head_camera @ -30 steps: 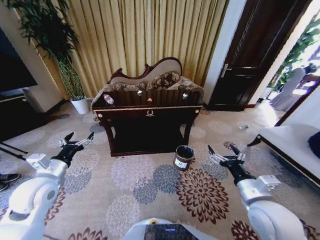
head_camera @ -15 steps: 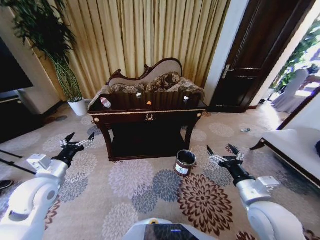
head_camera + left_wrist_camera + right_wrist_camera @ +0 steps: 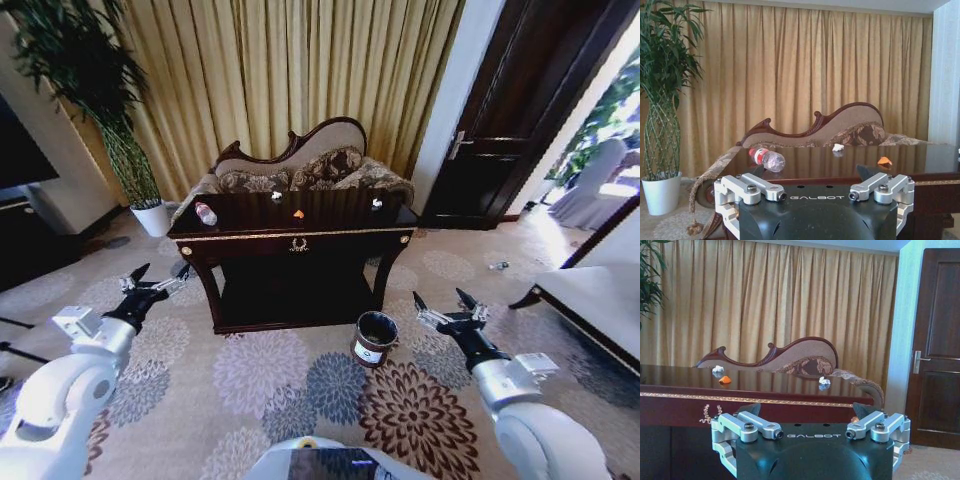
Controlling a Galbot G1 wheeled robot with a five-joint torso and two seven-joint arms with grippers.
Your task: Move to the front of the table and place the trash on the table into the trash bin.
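Observation:
The dark glossy table (image 3: 330,213) with gold trim stands ahead, in front of a patterned sofa. On its top lie the trash: a clear bottle (image 3: 205,213) with a red cap at the left end, an orange scrap (image 3: 298,213) near the middle, and white paper wads (image 3: 276,196) (image 3: 377,203). The left wrist view shows the bottle (image 3: 767,159), a wad (image 3: 838,147) and the scrap (image 3: 884,161). The round dark trash bin (image 3: 375,338) sits on the carpet by the table's right front leg. My left gripper (image 3: 160,272) and right gripper (image 3: 440,297) hang open and empty, short of the table.
A potted bamboo plant (image 3: 140,190) stands left of the table, gold curtains hang behind the sofa (image 3: 300,165), and a dark door (image 3: 510,120) is at the right. A white seat (image 3: 590,300) juts in at the right edge. Floral carpet lies between me and the table.
The whole view has shifted: the table and bin sit closer and lower in the picture, so the camera has advanced. Both arms hold the same open pose.

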